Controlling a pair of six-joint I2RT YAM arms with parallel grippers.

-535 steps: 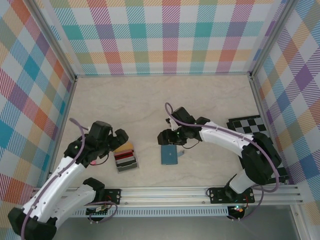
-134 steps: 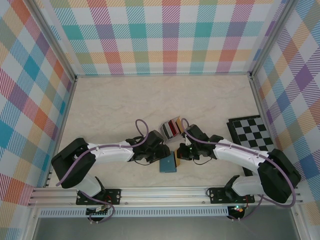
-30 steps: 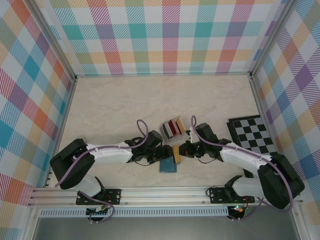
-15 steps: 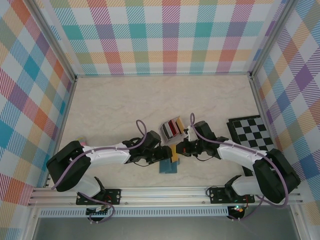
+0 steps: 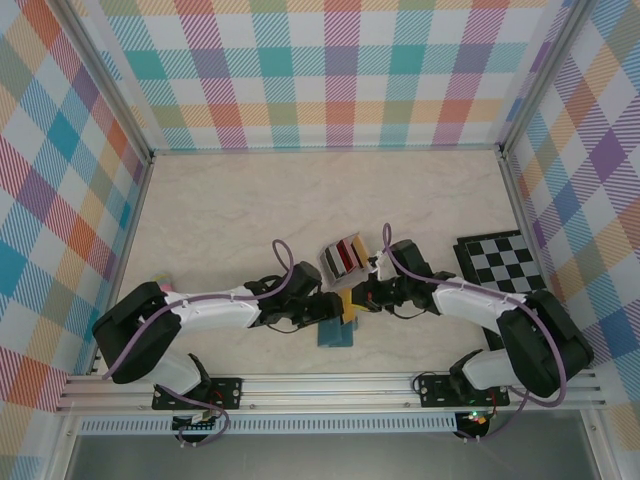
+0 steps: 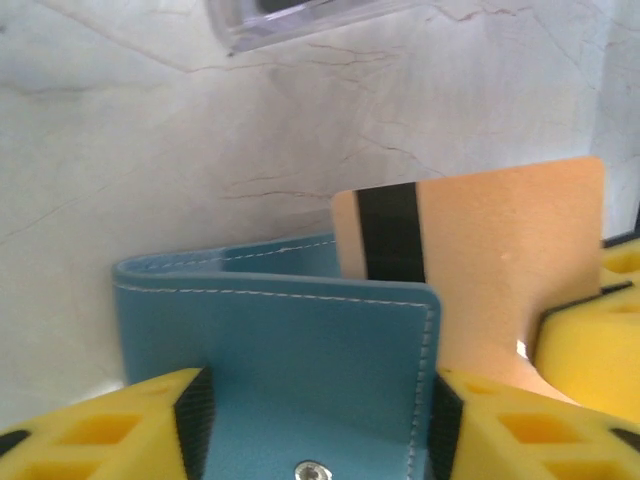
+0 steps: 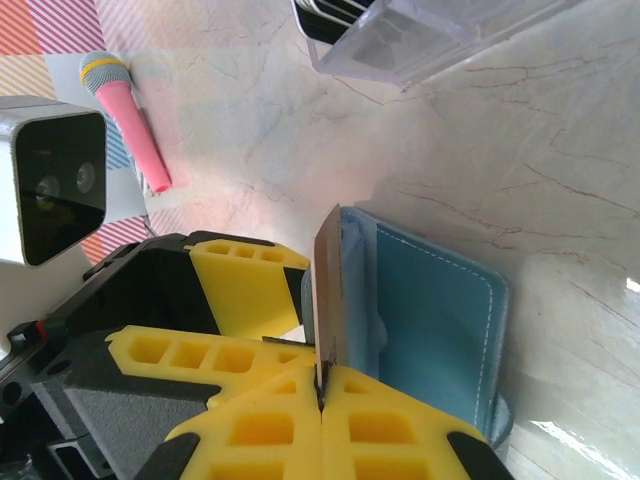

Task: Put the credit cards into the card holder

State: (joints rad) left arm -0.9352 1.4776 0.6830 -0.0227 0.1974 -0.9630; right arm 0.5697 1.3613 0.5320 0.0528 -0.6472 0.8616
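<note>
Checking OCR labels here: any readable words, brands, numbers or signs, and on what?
None readable in any view.
On the gold card: a black stripe, no legible print.
On the card holder: plain stitched blue, a metal snap, no brand.
On the clear rack of cards and the chequered board: too small to show print.

The card holder (image 5: 336,334) is found on the table (image 5: 250,210) near its front edge, about midway between the two arm bases. The left gripper (image 6: 315,425) is placed at its left side, with one leaf of the holder between the fingers. The right gripper (image 7: 322,385) is placed at its right side. A credit card (image 5: 347,302) is pinched on edge in the right gripper and is set between the holder's two leaves. A rack of cards (image 5: 343,255) is located just behind the holder. A board (image 5: 505,262) is laid well to the right. A small stick-shaped object (image 7: 125,115) is noted well to the left.
</note>
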